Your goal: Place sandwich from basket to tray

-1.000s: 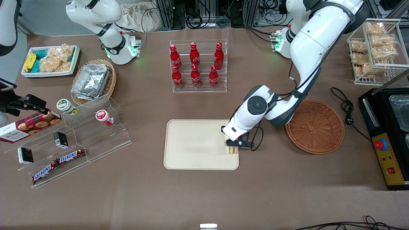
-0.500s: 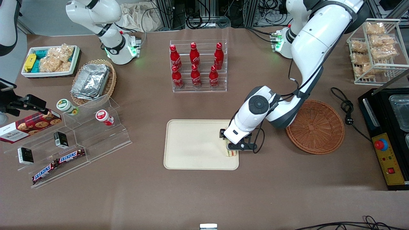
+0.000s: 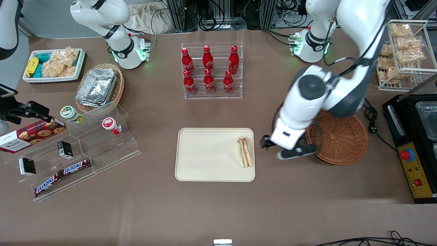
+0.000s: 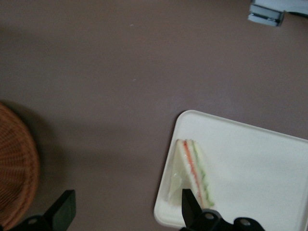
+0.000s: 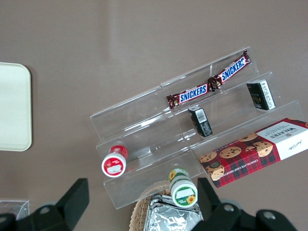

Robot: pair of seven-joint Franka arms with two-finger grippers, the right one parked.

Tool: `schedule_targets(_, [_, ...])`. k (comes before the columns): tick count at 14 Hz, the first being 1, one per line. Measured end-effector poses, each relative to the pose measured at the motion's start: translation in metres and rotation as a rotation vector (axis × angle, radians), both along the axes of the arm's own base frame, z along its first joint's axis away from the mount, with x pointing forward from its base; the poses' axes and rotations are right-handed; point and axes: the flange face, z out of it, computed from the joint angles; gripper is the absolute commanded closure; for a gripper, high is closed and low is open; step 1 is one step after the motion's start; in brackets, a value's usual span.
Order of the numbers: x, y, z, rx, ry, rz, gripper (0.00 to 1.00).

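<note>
The sandwich (image 3: 244, 152), a clear-wrapped wedge with red and green layers, lies on the cream tray (image 3: 205, 157) at the tray's end toward the working arm. It also shows in the left wrist view (image 4: 192, 174) on the tray (image 4: 255, 178). My left gripper (image 3: 285, 150) is open and empty, raised above the table between the tray and the reddish-brown wicker basket (image 3: 341, 140), apart from the sandwich. In the wrist view the gripper (image 4: 126, 211) hangs over bare table, with the basket (image 4: 14, 168) empty.
A clear rack of red cola bottles (image 3: 210, 70) stands farther from the front camera than the tray. A clear stepped display (image 3: 78, 150) with snacks and a tan basket of foil containers (image 3: 99, 87) lie toward the parked arm's end. A black appliance (image 3: 414, 143) sits beside the reddish-brown basket.
The gripper let go of the sandwich, which now lies on the tray. The gripper rose and moved away toward the basket.
</note>
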Motion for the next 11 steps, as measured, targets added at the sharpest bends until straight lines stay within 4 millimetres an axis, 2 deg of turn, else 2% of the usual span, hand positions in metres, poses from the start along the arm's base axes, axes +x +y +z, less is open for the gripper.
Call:
schedule_targets(3, [-0.021,0.066,0.057,0.027,0.132,-0.069,0.01])
schedule_targets(6, [-0.050,0.149,0.113,0.062,0.255,-0.087,0.01])
schedule_targets(8, [-0.066,0.198,0.143,0.065,0.260,-0.110,0.01])
schedule_targets(9, [-0.074,0.214,0.156,0.062,0.254,-0.120,0.01])
schedule_targets(11, [-0.083,0.225,0.170,0.061,0.237,-0.125,0.01])
